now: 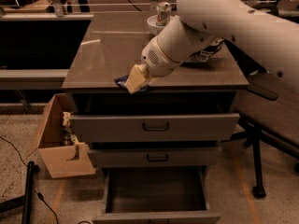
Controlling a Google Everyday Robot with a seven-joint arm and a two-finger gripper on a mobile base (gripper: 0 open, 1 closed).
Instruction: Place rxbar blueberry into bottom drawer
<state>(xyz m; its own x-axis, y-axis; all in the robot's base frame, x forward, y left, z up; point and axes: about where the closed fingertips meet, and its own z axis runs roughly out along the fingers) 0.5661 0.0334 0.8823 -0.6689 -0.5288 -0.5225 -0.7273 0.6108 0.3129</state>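
Observation:
The rxbar blueberry [121,81] is a small dark navy bar at the front edge of the cabinet top, its ends showing on either side of my beige fingers. My gripper [136,80] is shut on it, held at the front lip of the top, above the drawers. The bottom drawer [156,214] is pulled out below the two shallower drawers, and its dark inside looks empty. The gripper is up and a little left of the drawer's opening.
A blue-and-white chip bag [209,50] lies at the back right of the top, partly behind my arm. A white bowl [154,22] and a can [163,10] stand at the back. An open cardboard box [58,146] stands left of the cabinet. A chair [261,125] is on the right.

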